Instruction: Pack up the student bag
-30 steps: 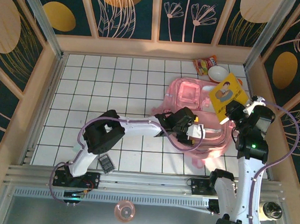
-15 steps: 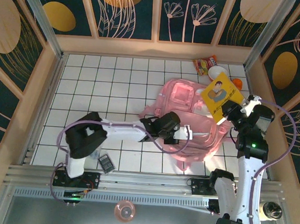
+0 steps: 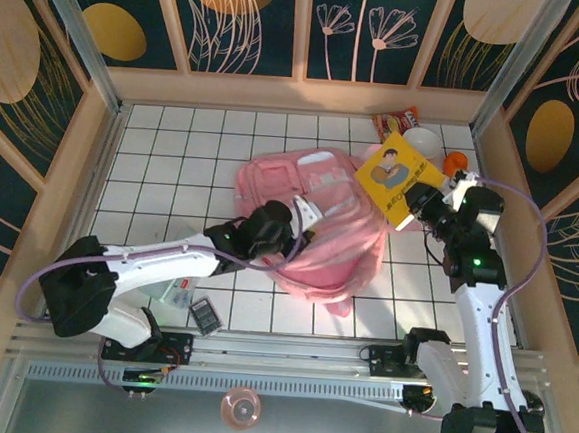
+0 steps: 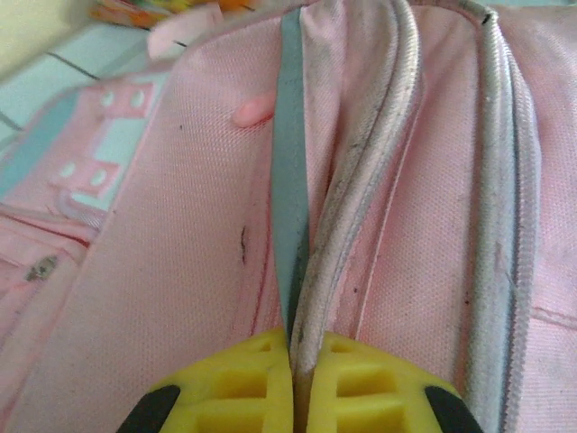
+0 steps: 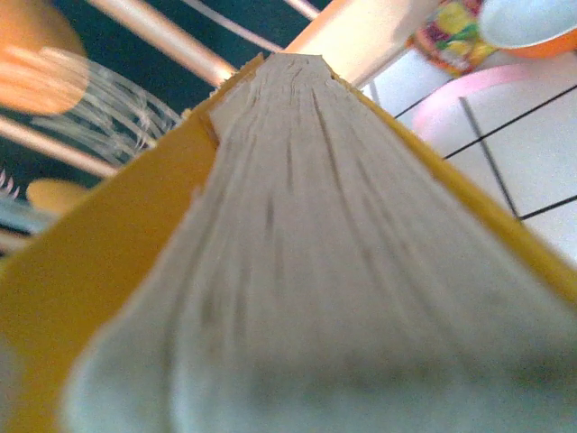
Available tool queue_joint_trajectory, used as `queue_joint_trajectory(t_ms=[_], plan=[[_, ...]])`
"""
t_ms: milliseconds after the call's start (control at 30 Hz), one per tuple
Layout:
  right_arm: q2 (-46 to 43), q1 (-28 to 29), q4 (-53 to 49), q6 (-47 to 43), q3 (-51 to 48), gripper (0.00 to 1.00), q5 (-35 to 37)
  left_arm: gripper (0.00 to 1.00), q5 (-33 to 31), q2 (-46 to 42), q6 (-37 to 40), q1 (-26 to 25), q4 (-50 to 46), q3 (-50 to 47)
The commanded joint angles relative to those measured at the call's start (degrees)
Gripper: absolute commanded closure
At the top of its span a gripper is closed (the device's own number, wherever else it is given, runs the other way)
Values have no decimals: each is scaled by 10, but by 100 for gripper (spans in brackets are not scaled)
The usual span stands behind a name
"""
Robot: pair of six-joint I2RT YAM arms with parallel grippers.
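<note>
The student bag (image 3: 333,235) is seen lying flat near the middle of the tiled table (image 3: 173,167), a shade toward 3 o'clock, lighter front pockets turned up. Its zip rim, near the bag's middle, is gripped by the left gripper (image 3: 297,225). On the left wrist view the piped zip rim of the bag (image 4: 180,225) is caught between the yellow fingers (image 4: 225,388), which are closed tight on the fabric. How wide the mouth is held open cannot be told, and whatever lies inside is hidden.

At 2 o'clock from the bag, a yellow book (image 3: 398,175) is carried clear of the table, clamped at its lower corner by the right gripper (image 3: 423,202). Its page edge (image 5: 297,225) looms large on the right wrist view. The book is tilted over the bag's upper corner but has not been put in.

So the packing is judged barely begun: the bag is held, the first item is poised, and nothing is shown stowed.

The count:
- One bag.
- One book.
- One snack packet (image 3: 395,123) at 1 o'clock.
- One bowl (image 3: 423,142) just beside the packet.
- One dark slab (image 3: 204,317) at 7 o'clock, well apart, near the left arm's base.

The packet, bowl and slab are all left unpacked.
</note>
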Motion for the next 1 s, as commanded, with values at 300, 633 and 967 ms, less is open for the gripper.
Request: queue_joint_trajectory(t_ms=[300, 633, 967], plan=[[-61, 1, -80, 108, -12, 100, 101, 100, 69, -35, -103, 108, 61, 110], [-68, 111, 170, 229, -142, 100, -37, 100, 120, -13, -138, 148, 78, 147], [75, 261, 473, 350, -219, 100, 95, 100, 162, 1, -135, 151, 80, 174]])
